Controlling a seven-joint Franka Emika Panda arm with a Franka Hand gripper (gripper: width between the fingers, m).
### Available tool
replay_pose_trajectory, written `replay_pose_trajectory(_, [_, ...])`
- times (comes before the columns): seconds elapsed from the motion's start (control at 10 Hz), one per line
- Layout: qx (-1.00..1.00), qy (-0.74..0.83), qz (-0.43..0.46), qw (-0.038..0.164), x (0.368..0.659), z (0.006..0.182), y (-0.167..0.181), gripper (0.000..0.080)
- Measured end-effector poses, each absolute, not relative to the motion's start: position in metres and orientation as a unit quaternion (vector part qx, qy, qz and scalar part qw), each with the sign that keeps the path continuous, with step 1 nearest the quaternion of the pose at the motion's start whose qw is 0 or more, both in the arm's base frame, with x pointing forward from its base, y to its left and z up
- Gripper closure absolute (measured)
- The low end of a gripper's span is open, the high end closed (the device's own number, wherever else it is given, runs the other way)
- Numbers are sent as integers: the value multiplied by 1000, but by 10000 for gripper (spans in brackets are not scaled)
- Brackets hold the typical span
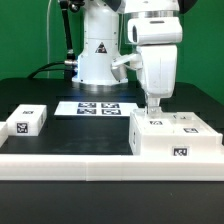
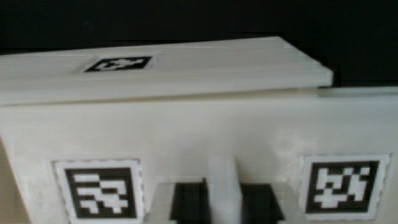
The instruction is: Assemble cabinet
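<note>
The cabinet (image 1: 175, 135) is a large white box with black-and-white tags on its top and front, at the exterior view's right on the table. My gripper (image 1: 153, 111) comes straight down onto its far left top corner. In the wrist view the cabinet (image 2: 160, 110) fills the frame, with a tag on top and two tags on either side of the gripper (image 2: 212, 205). The dark fingers (image 2: 180, 203) stand close together with a thin white upright part of the cabinet pinched between them.
A small white tagged block (image 1: 27, 121) lies at the exterior view's left. The marker board (image 1: 95, 107) lies behind, in front of the robot base. A low white rail (image 1: 70, 160) runs along the table's front edge.
</note>
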State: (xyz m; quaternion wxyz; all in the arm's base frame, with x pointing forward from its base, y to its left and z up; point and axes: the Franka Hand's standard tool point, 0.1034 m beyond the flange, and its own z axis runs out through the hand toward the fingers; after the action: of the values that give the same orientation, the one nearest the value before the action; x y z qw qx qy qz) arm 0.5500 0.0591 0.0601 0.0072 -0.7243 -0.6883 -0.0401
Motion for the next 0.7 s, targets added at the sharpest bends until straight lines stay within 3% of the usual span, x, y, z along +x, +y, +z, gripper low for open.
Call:
replay_pose_trajectory(0.4, [-719,-694,-44,7,575,61,59,729])
replay_pose_trajectory(0.7, [-718,-695,-42,9,576,60,58,720])
